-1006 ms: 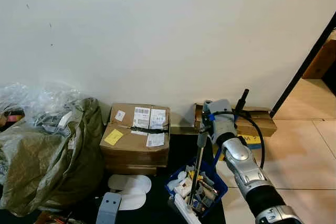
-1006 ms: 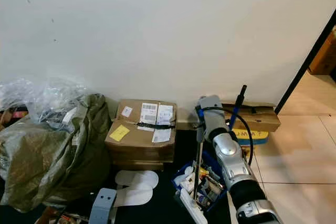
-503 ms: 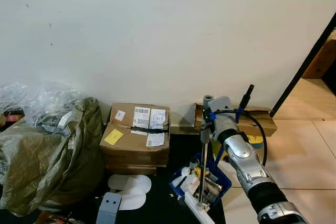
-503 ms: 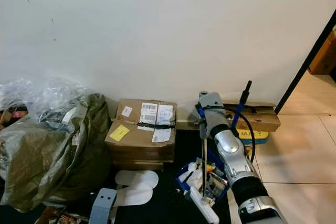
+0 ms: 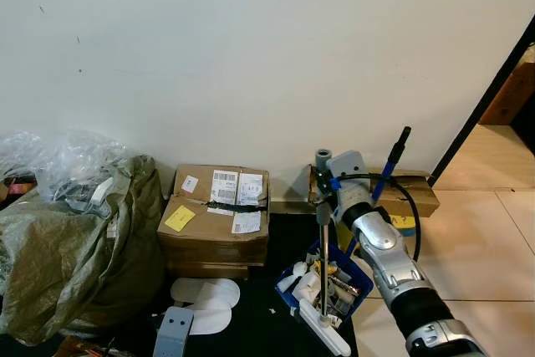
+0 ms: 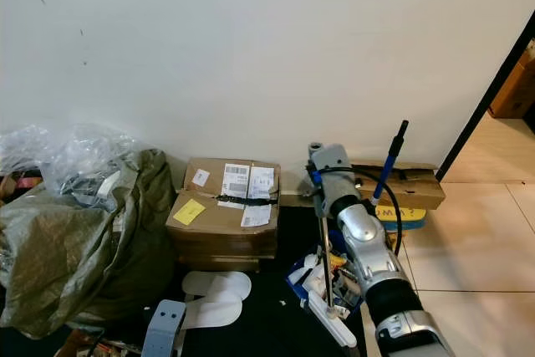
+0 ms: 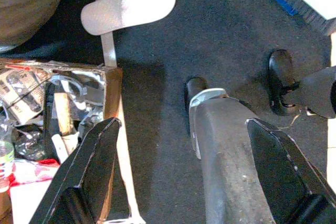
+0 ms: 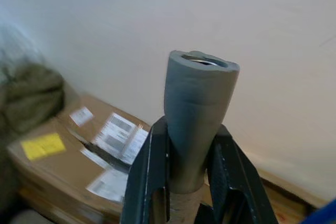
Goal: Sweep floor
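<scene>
Right gripper (image 8: 181, 177): both black fingers clamped on the broom handle (image 5: 323, 240), just below its grey, slightly flared, hollow top end. Handle is a thin metal rod, standing nearly upright. Broom head (image 5: 324, 334) is a long white bar, resting on the dark floor mat (image 5: 251, 323) at the front edge of the blue dustpan (image 5: 355, 277).

Dustpan: blue plastic, loaded with scraps of white paper and small mixed litter. Its blue stick with a black grip (image 5: 394, 159) rises at a tilt behind the right arm, toward the wall.

Left gripper (image 7: 184, 177): fingers spread wide apart, holding nothing, pointing down at the dark, finely textured mat. Below it a grey robot leg and black foot (image 7: 281, 80).

Surroundings, outward from the dustpan: a pair of flat white slippers (image 5: 205, 303) lies on the mat beside it. Behind them a taped cardboard box (image 5: 216, 221), with white shipping labels and a yellow note on top. Further left, a slumped olive cloth sack (image 5: 75, 257) topped with crumpled clear plastic (image 5: 58, 160). A flat brown carton (image 5: 410, 194) lies against the plain white wall (image 5: 251, 48). Glossy beige tiles (image 5: 468, 248) on the right.
</scene>
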`<state>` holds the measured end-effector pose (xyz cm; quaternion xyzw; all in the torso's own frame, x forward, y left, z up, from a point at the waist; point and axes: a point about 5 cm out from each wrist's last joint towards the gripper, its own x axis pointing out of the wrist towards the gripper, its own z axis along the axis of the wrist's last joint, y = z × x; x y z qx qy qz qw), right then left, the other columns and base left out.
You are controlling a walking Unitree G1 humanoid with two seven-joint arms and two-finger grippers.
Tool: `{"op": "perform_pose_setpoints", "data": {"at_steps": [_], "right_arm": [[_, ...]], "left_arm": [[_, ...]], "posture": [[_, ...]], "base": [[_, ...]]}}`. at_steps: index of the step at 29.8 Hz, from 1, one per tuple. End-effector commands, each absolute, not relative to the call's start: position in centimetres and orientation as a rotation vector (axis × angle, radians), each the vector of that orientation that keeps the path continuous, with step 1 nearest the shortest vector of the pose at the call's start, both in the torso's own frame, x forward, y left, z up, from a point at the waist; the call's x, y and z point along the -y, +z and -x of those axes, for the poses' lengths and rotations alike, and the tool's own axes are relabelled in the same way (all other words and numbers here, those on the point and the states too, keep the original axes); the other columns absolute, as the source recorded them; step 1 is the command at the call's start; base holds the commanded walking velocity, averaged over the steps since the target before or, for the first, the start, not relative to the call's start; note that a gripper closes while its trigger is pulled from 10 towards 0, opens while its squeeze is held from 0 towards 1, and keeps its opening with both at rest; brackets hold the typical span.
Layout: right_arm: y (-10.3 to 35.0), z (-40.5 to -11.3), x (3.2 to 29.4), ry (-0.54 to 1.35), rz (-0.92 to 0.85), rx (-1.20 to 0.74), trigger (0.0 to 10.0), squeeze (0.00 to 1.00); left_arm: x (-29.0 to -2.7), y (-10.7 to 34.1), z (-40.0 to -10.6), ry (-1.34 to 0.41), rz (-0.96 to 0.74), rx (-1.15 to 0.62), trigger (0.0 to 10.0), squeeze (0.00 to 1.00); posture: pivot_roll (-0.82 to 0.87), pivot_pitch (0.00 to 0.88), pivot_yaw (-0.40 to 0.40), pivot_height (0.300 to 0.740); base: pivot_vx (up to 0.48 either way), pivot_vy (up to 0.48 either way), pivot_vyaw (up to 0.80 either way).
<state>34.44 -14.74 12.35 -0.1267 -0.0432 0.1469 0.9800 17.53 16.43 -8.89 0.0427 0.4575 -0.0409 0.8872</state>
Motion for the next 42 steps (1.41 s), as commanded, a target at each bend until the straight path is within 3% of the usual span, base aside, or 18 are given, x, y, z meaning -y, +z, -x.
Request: {"op": "perform_pose_setpoints", "data": {"at_steps": [1,22,28,38,42], "right_arm": [[13.8,-34.5,14.4,0.302,0.205,0.152,10.0,0.00],[17.9,-34.2,14.0,0.432,0.051,0.260,10.0,0.00],[19.2,-33.8,13.4,0.484,-0.141,0.247,10.0,0.00],[20.1,-33.4,12.8,0.697,-0.211,0.161,10.0,0.00],[17.9,-32.8,11.6,0.759,-0.261,0.055,10.0,0.00]], "left_arm": [[-16.4,-9.3,-16.8,-0.085,-0.084,-0.980,10.0,0.00],[-16.3,-9.2,-17.0,-0.085,-0.080,-0.978,10.0,0.00],[-16.3,-9.2,-17.0,-0.084,-0.081,-0.979,10.0,0.00],[-16.1,-9.1,-17.2,-0.089,-0.087,-0.979,10.0,0.00],[-16.1,-9.1,-17.2,-0.090,-0.094,-0.984,10.0,0.00]], "posture": [[-0.06,0.113,-0.006,0.740],[-0.06,0.093,-0.002,0.740],[-0.07,0.076,-0.002,0.740],[-0.08,0.043,-0.002,0.740],[-0.09,0.014,-0.002,0.740]], "base": [[0.000,0.000,0.00],[0.000,0.000,0.00],[0.000,0.000,0.00],[0.000,0.000,0.00],[0.000,0.000,0.00]]}}
